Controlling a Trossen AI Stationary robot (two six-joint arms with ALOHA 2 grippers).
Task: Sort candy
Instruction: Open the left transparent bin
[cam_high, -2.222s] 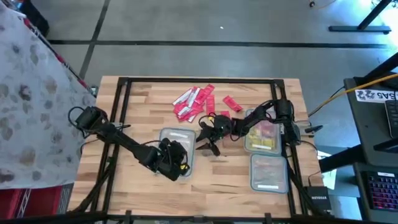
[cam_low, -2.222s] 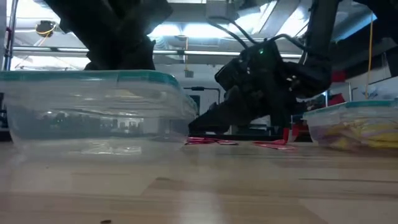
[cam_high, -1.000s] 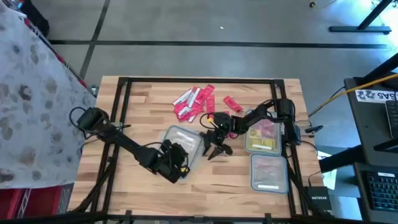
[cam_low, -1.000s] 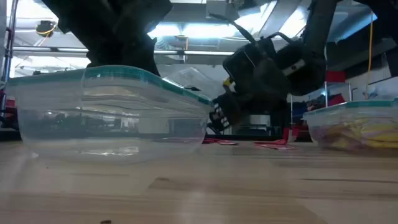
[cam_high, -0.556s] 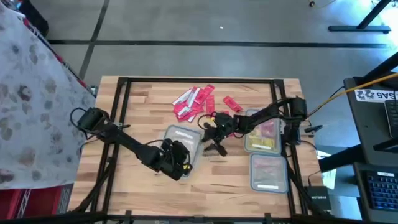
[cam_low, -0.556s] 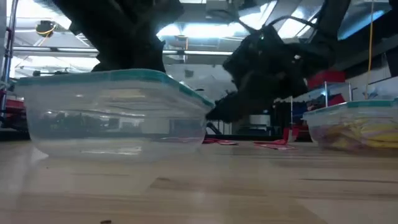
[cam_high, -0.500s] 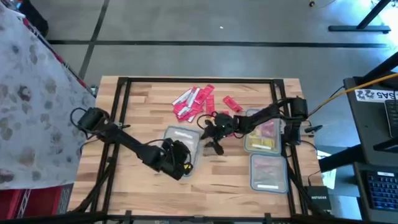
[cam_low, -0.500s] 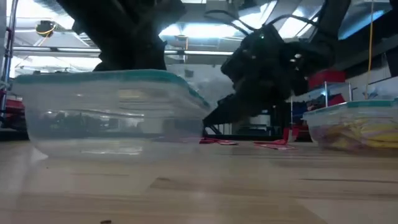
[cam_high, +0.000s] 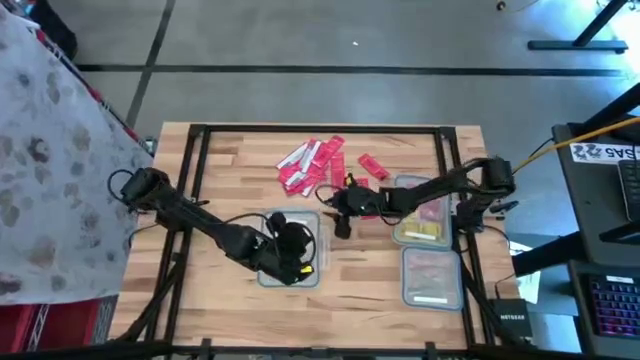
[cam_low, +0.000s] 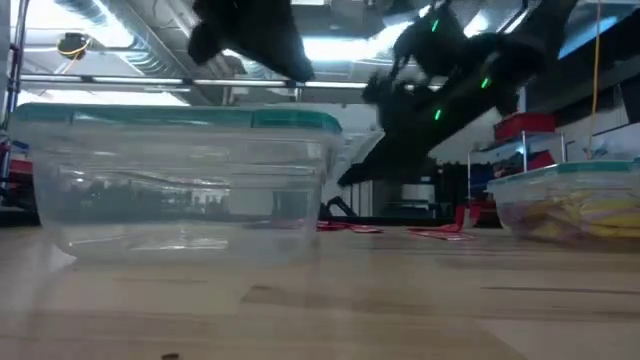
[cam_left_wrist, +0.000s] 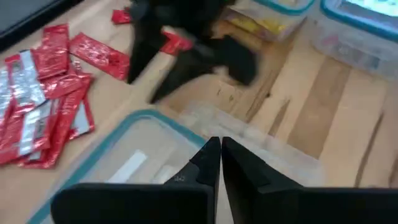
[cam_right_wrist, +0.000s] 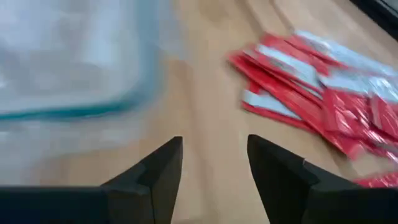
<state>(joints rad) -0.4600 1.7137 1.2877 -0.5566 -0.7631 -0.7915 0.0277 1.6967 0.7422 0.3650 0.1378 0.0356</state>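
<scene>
A heap of red and silvery candy (cam_high: 312, 165) lies at the table's far middle, with loose red pieces (cam_high: 372, 167) beside it. A clear tub with a teal rim (cam_high: 310, 275) stands flat on the wood near the middle. My left gripper (cam_left_wrist: 219, 149) is shut over this tub's rim (cam_left_wrist: 124, 134); in the low view it (cam_low: 290, 65) hangs above the tub (cam_low: 180, 180). My right gripper (cam_right_wrist: 214, 162) is open over bare wood, between the tub (cam_right_wrist: 68, 56) and the candy (cam_right_wrist: 311, 81), with nothing between its fingers.
Two more clear tubs stand at the right: one holding yellow and pink candy (cam_high: 425, 215), one nearer the front with pale pink pieces (cam_high: 432, 277). A black frame (cam_high: 300, 128) runs around the tabletop. Bare wood lies along the near edge.
The clear tub, skewed with one end tipped up a second ago, now sits level and square, a little nearer the front edge. My left gripper has risen above it. My right gripper has risen and drawn toward the far edge, closer to the candy heap.
</scene>
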